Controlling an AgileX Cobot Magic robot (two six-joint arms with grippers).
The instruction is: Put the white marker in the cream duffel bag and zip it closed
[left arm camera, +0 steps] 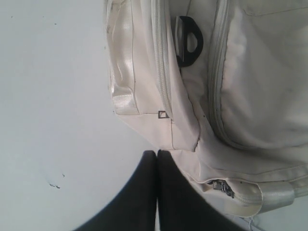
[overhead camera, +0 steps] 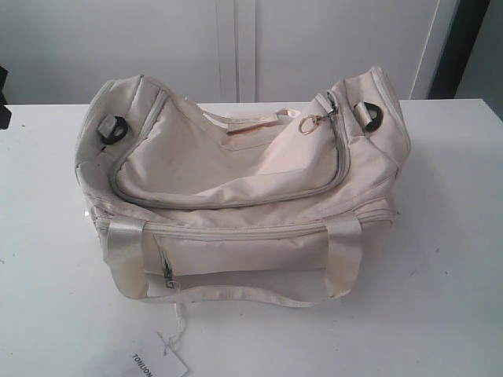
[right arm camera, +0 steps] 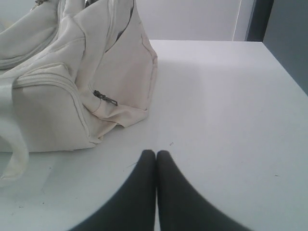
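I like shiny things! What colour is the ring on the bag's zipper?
Gold; the ring shows best in the exterior view.

The exterior view looks down on the cream duffel bag; 2 wrist views closely face its ends.

The exterior view's lower edge cuts the flat white paper tag; the soft cream fabric duffel bag hides its interior.
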